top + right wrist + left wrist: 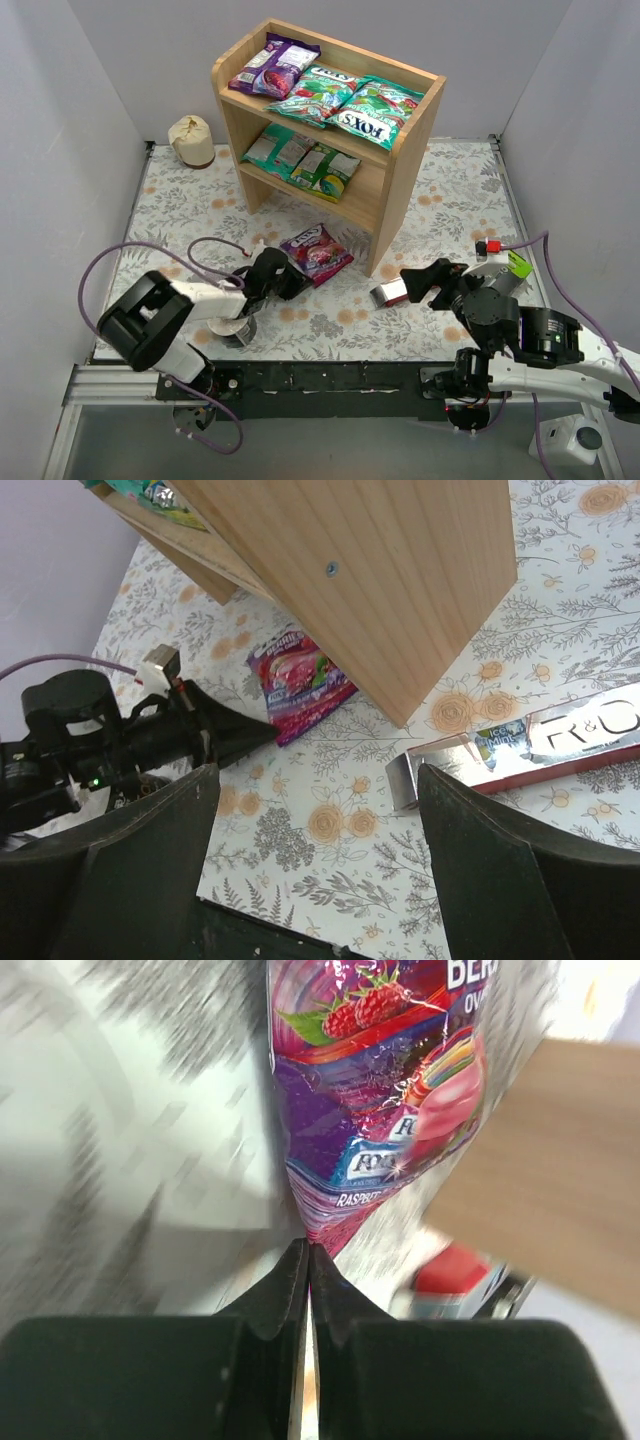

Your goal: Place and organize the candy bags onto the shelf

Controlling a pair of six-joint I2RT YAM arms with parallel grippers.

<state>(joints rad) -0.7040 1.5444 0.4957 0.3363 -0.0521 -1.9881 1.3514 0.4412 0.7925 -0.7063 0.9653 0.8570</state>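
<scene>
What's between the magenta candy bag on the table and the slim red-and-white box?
The near bottom corner of the light wooden shelf juts between the magenta glossy bag and the slim red-and-white box; otherwise floral tablecloth, in the right wrist view.

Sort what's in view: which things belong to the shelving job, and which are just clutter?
Job: light wooden two-tier shelf; green-teal FOX'S candy bags; purple glossy candy bag; magenta glossy candy bag, pinched by the left gripper.
Clutter: slim red-and-white box; beige round object.
</scene>
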